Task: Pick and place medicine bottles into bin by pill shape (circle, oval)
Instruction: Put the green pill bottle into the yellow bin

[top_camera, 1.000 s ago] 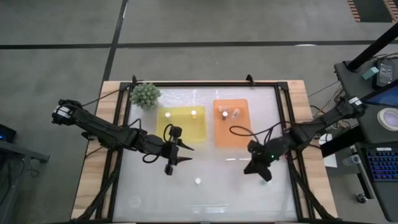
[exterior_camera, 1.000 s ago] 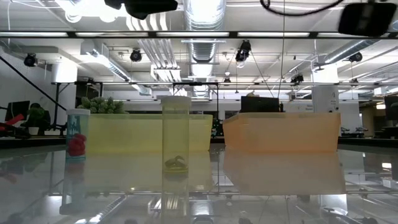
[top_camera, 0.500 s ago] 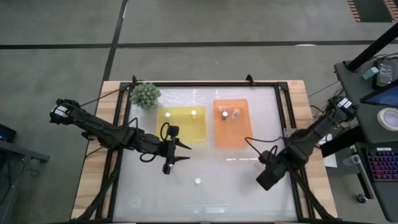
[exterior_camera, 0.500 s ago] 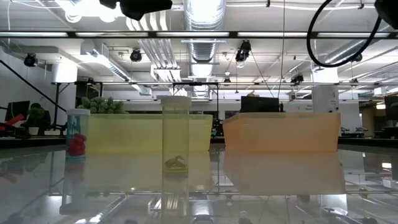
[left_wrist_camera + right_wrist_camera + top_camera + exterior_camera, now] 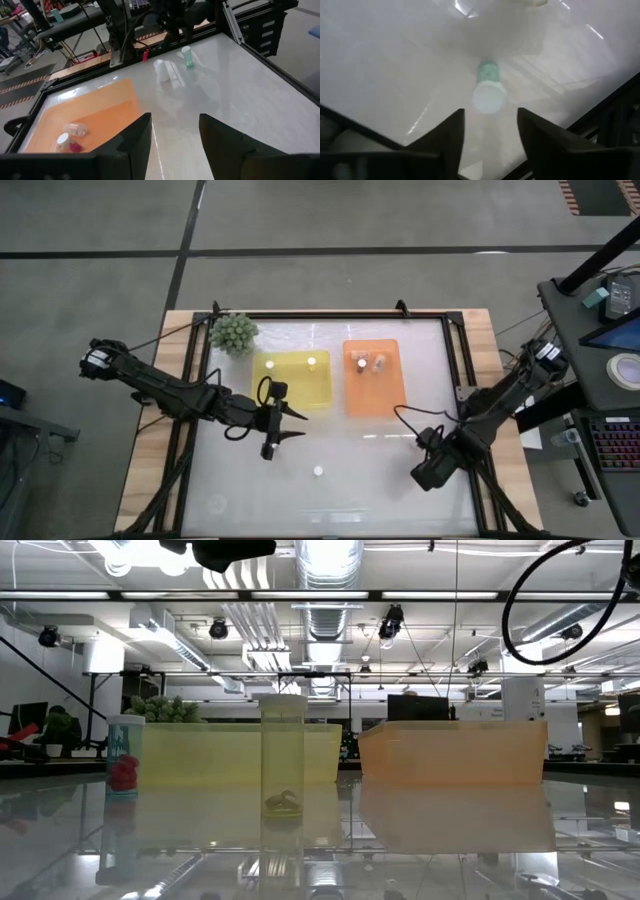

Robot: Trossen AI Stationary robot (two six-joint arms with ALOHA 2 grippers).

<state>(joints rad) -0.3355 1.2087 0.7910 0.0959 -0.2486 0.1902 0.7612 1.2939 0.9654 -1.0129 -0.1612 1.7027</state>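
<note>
Right tool (image 5: pixel 487 132) open over a white-capped bottle (image 5: pixel 488 93) — nothing held.

The pill shapes inside the bottles in the orange tray (image 5: pixel 371 381) cannot be made out, and the bottle (image 5: pixel 488 93) beneath the right tool (image 5: pixel 490 145) is blurred.

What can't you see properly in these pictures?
- High view: the right claw covers the bottle beneath it.
- High view: pill shapes in the orange bin are too small to tell.
- Low view: the bins' walls hide what lies inside.
- Left wrist view: the orange bin is cut off.
</note>
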